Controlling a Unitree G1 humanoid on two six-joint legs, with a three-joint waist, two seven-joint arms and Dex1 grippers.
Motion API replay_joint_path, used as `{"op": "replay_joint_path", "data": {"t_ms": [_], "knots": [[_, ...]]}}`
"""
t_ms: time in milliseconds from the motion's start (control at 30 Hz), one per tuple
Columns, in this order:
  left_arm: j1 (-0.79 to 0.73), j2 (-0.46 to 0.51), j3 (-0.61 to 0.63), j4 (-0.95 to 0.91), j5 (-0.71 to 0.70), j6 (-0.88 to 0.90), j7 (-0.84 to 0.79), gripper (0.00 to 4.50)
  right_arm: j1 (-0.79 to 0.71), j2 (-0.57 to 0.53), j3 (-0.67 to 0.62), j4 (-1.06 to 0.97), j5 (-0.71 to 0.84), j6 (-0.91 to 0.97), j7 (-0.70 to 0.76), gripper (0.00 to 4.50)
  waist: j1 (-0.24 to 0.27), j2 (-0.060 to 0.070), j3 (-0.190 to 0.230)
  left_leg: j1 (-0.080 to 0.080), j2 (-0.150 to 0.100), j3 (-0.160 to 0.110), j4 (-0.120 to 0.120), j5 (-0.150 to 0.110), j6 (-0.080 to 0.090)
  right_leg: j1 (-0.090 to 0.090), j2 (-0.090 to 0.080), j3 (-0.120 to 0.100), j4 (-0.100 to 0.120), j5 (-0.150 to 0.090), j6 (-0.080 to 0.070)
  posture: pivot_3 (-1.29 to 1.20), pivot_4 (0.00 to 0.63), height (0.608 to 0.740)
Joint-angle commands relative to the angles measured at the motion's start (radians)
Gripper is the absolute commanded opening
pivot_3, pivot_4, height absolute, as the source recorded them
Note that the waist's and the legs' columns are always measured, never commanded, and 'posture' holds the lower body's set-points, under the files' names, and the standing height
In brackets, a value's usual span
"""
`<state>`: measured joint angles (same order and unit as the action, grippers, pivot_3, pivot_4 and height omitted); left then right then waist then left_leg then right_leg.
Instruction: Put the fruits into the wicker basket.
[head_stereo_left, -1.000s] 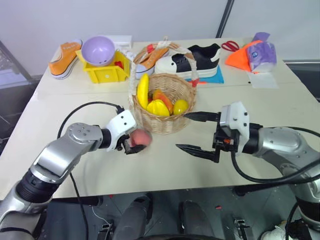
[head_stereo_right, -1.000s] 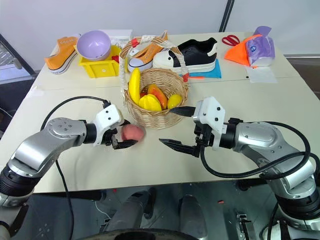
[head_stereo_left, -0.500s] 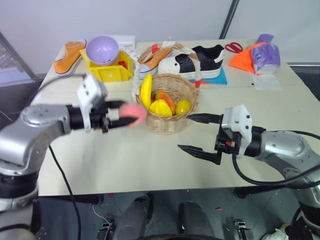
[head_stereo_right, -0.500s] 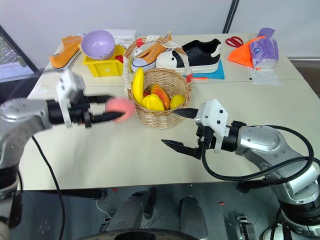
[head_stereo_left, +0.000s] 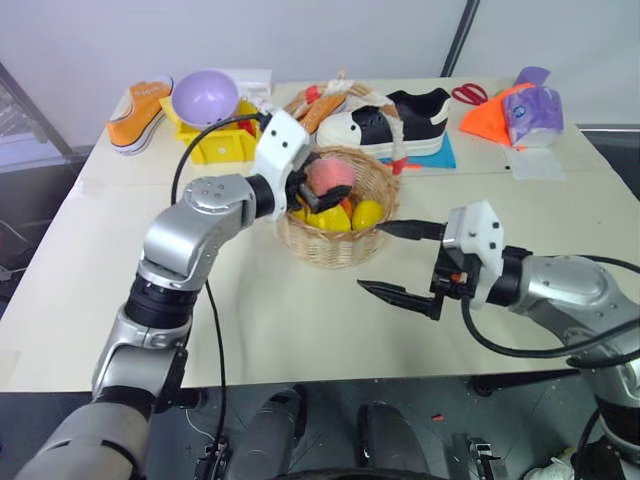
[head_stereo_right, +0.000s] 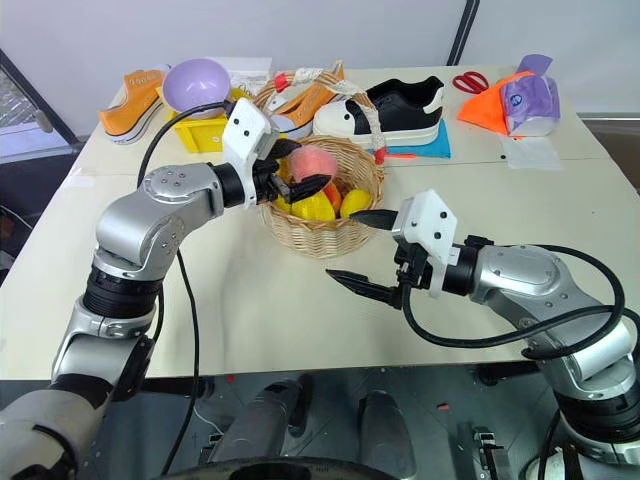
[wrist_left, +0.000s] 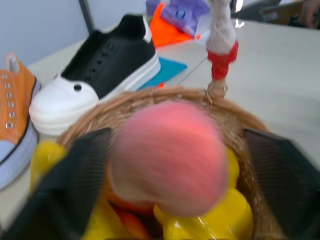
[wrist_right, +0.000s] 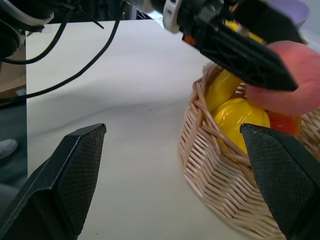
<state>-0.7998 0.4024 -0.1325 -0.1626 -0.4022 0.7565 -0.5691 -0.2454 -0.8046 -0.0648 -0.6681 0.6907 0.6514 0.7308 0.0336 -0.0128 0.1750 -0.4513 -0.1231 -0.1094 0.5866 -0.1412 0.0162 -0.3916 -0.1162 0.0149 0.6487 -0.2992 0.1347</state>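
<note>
Across the cream desk (head_stereo_left: 300, 320), our left tool (head_stereo_left: 318, 190) stood spread around the peach (head_stereo_left: 330, 176) above the basket (head_stereo_left: 335, 245); the right tool (head_stereo_left: 400, 262) gaped empty beside it. The peach could roll off the heaped fruits (head_stereo_left: 335, 215) and out.

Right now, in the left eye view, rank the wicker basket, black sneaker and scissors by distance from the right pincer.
1. Wicker basket, just left of the right pincer.
2. Black sneaker, behind the basket.
3. Scissors, at the far edge.
</note>
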Motion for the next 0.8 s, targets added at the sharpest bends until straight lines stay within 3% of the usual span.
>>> {"op": "replay_joint_path", "data": {"t_ms": [33,200,333,633,800], "knots": [[0.047,0.032,0.125,-0.100,-0.103,-0.076,-0.105,4.48,-0.008,0.033,-0.052,-0.010,0.000,-0.012,-0.056,4.50,-0.002,0.000,0.000,0.000,0.000,0.000,0.000,0.000,0.000,0.000,0.000,0.000,0.000,0.000,0.000,0.00,0.150,0.740],[0.226,0.143,0.280,-0.158,-0.275,-0.047,-0.275,4.48,-0.056,0.090,-0.039,0.113,-0.099,-0.041,-0.144,4.50,-0.026,0.001,0.000,0.002,0.000,0.000,0.000,0.000,0.000,0.000,0.000,0.000,0.001,0.000,-0.001,0.00,0.150,0.740],[0.355,0.186,0.354,-0.210,-0.318,-0.096,-0.312,4.48,-0.133,0.166,-0.029,0.254,-0.165,-0.077,-0.204,4.50,-0.028,0.001,0.000,0.004,0.000,0.000,0.000,0.000,0.000,-0.001,0.001,0.000,0.001,-0.002,-0.004,0.00,0.150,0.740],[0.446,0.175,0.338,-0.270,-0.299,-0.174,-0.284,4.48,-0.372,0.369,0.037,0.613,-0.310,-0.199,-0.277,4.50,-0.024,0.001,0.000,0.005,0.000,0.000,0.000,-0.001,-0.002,0.000,0.001,0.001,0.001,-0.001,-0.003,0.00,0.150,0.740],[0.453,0.173,0.325,-0.285,-0.304,-0.177,-0.261,4.50,-0.407,0.429,0.021,0.663,-0.324,-0.209,-0.300,2.22,-0.024,0.001,0.000,0.006,0.000,0.000,-0.002,0.000,-0.002,-0.001,0.002,0.001,0.001,0.000,-0.001,0.00,0.150,0.740]]}}
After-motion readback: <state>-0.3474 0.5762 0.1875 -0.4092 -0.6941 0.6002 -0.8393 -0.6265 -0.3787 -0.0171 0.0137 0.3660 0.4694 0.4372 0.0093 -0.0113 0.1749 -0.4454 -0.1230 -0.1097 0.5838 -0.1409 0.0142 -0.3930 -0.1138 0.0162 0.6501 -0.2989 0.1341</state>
